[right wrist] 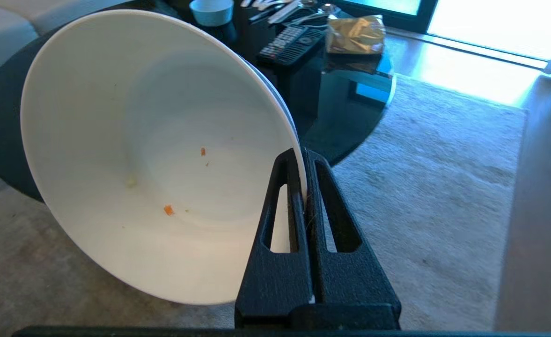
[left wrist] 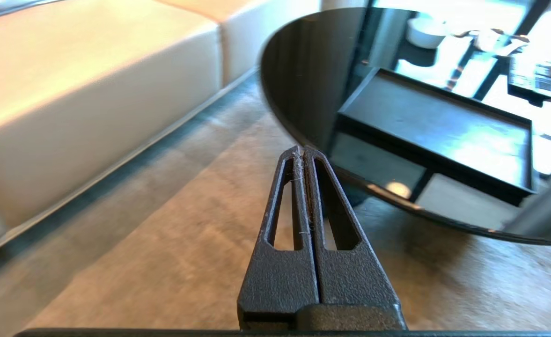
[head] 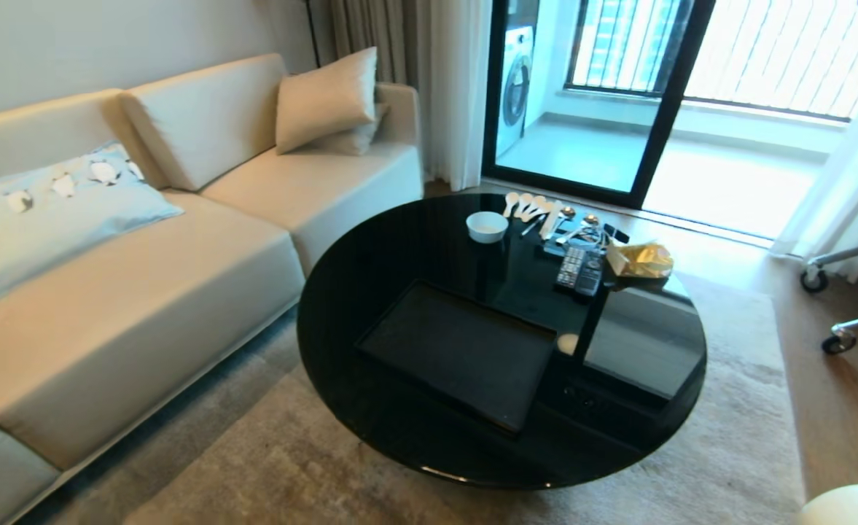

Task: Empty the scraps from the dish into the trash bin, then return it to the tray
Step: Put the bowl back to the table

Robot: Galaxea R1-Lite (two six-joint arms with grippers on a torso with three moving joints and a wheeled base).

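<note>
My right gripper [right wrist: 302, 152] is shut on the rim of the dish [right wrist: 139, 154], a deep glossy white bowl held tilted on its side above the rug, beside the round black table. Only a few tiny orange scraps [right wrist: 168, 210] cling to its inside. A pale curved edge of the dish [head: 848, 507] shows at the bottom right corner of the head view. The black tray [head: 458, 350] lies bare on the table's near half and also shows in the left wrist view [left wrist: 434, 126]. My left gripper [left wrist: 302, 150] is shut and empty, low over the rug before the table. The trash bin is out of view.
The glossy table [head: 399, 255] carries a smaller white bowl [head: 486, 225], spoons [head: 538, 208], remotes [head: 580, 268] and a gold bag [head: 640, 259] at its far side. A beige sofa [head: 144, 292] stands to the left. Wheeled legs [head: 837, 339] stand on the right.
</note>
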